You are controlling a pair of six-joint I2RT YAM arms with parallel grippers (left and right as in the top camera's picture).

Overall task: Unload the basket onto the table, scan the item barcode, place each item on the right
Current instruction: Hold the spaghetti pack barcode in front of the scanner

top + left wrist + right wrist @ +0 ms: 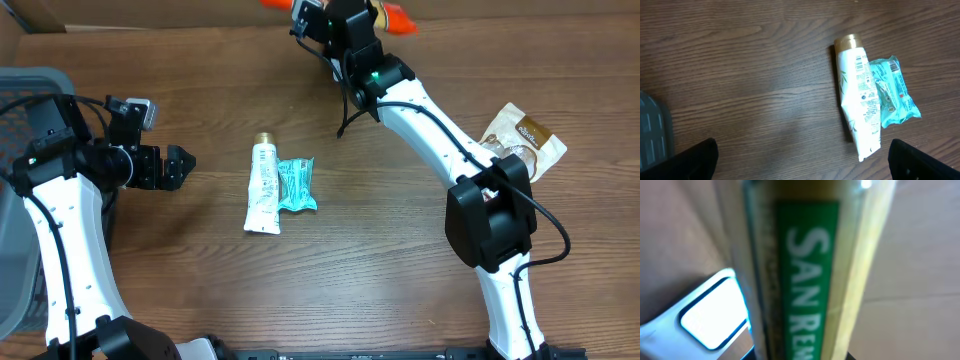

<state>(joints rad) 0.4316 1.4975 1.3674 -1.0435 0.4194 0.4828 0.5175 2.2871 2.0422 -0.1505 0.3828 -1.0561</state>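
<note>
Packet [807, 280] | gripped between right fingers [338, 14] | left fingers [178, 163] spread, far from it

White gold-capped tube [263, 190], teal packet [297, 186], green-labelled pack [807, 275], brown wood-grain table [380, 260]

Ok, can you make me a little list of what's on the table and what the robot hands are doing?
left gripper: open, holding nothing
right gripper: shut on green-label package, at the far table edge
table middle: white tube with gold cap, teal packet against its side
right side: brown pouch
left edge: grey basket
</note>
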